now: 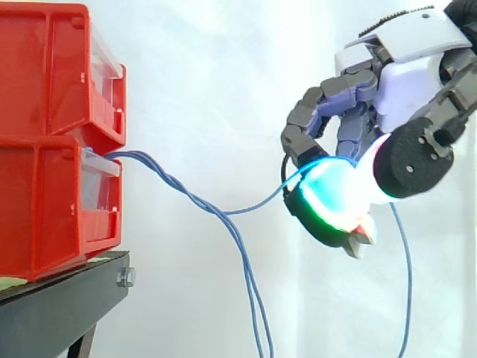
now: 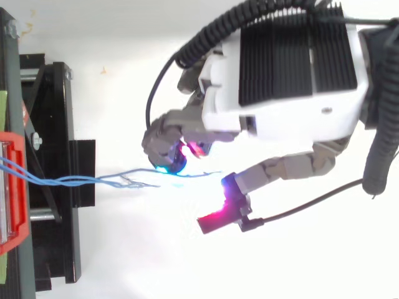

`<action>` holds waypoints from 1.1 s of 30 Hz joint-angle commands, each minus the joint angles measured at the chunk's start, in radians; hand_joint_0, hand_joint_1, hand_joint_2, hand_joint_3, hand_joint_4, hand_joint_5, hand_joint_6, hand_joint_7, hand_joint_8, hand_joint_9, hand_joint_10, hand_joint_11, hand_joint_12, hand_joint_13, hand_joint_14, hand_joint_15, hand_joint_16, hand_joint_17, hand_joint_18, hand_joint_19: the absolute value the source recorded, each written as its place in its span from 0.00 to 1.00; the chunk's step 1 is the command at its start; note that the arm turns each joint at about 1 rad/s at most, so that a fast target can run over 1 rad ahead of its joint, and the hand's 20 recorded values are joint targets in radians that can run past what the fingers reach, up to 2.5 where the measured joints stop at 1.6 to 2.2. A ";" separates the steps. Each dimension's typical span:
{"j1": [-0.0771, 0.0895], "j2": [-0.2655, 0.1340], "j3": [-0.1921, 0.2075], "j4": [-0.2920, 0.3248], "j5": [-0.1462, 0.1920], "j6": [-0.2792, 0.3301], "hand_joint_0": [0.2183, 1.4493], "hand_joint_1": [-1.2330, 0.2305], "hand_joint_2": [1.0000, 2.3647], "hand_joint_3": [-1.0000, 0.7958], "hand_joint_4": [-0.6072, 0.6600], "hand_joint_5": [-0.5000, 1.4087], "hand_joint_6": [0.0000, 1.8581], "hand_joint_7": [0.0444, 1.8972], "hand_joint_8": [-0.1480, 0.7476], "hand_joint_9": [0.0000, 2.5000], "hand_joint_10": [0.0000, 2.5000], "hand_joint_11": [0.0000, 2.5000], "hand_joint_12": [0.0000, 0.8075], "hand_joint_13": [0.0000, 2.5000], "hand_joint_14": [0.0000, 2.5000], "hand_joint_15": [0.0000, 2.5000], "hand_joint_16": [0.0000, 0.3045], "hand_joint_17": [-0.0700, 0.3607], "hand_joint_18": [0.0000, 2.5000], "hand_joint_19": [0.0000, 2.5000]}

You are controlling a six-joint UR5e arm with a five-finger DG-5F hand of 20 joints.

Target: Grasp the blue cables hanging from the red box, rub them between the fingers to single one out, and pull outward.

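The hand [image 1: 406, 82] is pinching one blue cable [image 1: 262, 201] between curled fingertips, while the other blue cables [image 1: 252, 298] are drooping below it, toward the red box [image 1: 52, 142]. The cable is looking light, limp and slippery, so it is likely calling for a firm pinch.

Red plastic bins [image 1: 45, 142] stack on a black metal stand [image 1: 63, 298], left; thin blue cables [image 2: 81, 180] stretch right to the hand [image 1: 406, 89].
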 commanded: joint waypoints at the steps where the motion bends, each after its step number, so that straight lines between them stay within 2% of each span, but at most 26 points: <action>1: -0.007 0.000 0.000 0.000 0.053 1.037 0.31 0.32 0.01 0.42 0.53 0.19 0.49 0.53 0.43 0.40 0.01 0.30 0.42 0.33 0.01 0.25 0.14 0.39 0.25 0.20; 3: -0.008 0.000 0.000 0.003 0.066 1.086 0.31 0.32 0.01 0.42 0.52 0.19 0.49 0.53 0.43 0.40 0.01 0.30 0.42 0.33 0.01 0.25 0.14 0.39 0.25 0.20; 4: -0.011 0.000 0.000 -0.003 0.085 1.133 0.31 0.32 0.01 0.42 0.52 0.19 0.49 0.53 0.43 0.40 0.01 0.30 0.42 0.33 0.01 0.25 0.14 0.39 0.25 0.20; 7: -0.020 0.000 -0.012 -0.003 0.099 1.146 0.31 0.32 0.01 0.42 0.53 0.19 0.49 0.53 0.44 0.40 0.01 0.30 0.42 0.33 0.01 0.25 0.14 0.39 0.25 0.20; 8: -0.030 0.000 -0.043 0.003 0.103 1.150 0.31 0.32 0.01 0.42 0.52 0.19 0.49 0.53 0.43 0.40 0.01 0.30 0.42 0.33 0.01 0.25 0.14 0.39 0.25 0.20; 12: -0.042 0.000 -0.101 0.022 0.103 1.181 0.31 0.32 0.01 0.42 0.53 0.19 0.49 0.53 0.43 0.40 0.01 0.30 0.42 0.33 0.01 0.25 0.14 0.39 0.25 0.20; 15: -0.043 0.000 -0.170 0.112 0.105 1.259 0.31 0.32 0.01 0.42 0.53 0.19 0.49 0.53 0.43 0.40 0.01 0.30 0.42 0.33 0.01 0.25 0.14 0.39 0.25 0.20; 17: -0.043 0.000 -0.192 0.154 0.105 1.294 0.31 0.32 0.01 0.42 0.53 0.19 0.49 0.53 0.43 0.40 0.01 0.30 0.42 0.33 0.01 0.25 0.14 0.39 0.25 0.20; 21: -0.047 0.000 -0.218 0.160 0.105 1.322 0.31 0.32 0.01 0.42 0.53 0.19 0.49 0.53 0.43 0.40 0.01 0.30 0.42 0.33 0.01 0.25 0.14 0.39 0.25 0.20; 28: -0.048 0.001 -0.221 0.157 0.106 1.336 0.31 0.32 0.01 0.41 0.53 0.19 0.49 0.53 0.44 0.40 0.01 0.30 0.42 0.33 0.01 0.25 0.14 0.39 0.25 0.20; 33: -0.050 0.000 -0.175 0.138 0.106 1.357 0.30 0.33 0.01 0.38 0.53 0.19 0.49 0.51 0.43 0.40 0.01 0.30 0.42 0.33 0.01 0.25 0.14 0.39 0.25 0.20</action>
